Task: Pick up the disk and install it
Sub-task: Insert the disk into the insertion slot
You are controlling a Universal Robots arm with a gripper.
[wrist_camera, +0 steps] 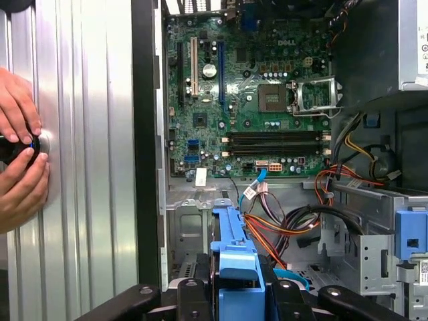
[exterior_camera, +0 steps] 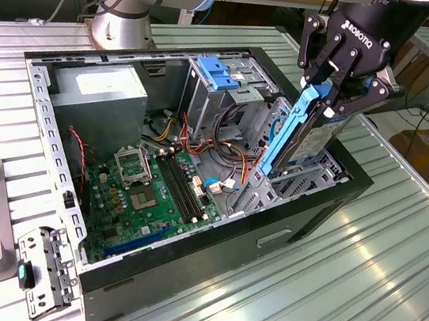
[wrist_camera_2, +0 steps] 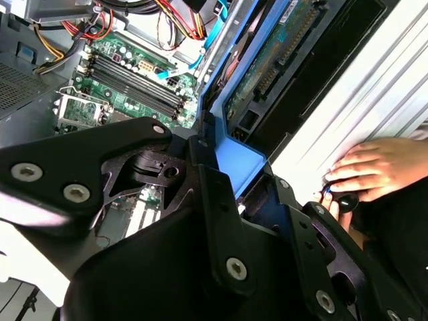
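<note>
The disk [exterior_camera: 296, 136], a dark drive in a bright blue carrier, stands steeply tilted at the exterior view's right end of the open computer case [exterior_camera: 207, 267]. My gripper [exterior_camera: 331, 95] is shut on its upper end, one finger on each side. The disk's lower end reaches down to the metal drive bay [exterior_camera: 311, 182]. In both wrist views the blue carrier [wrist_camera_2: 241, 157] and its end tab [wrist_camera: 235, 264] sit between my black fingers [wrist_camera: 190, 301].
Inside the case lie the green motherboard [exterior_camera: 154, 192], the grey power supply [exterior_camera: 99, 96], coloured cables [exterior_camera: 217, 141] and a tall metal cage with a lighter blue latch [exterior_camera: 217, 73]. A person's hands [wrist_camera: 20, 157] rest on the ribbed table beside the case. A loose bracket [exterior_camera: 43, 268] lies nearby.
</note>
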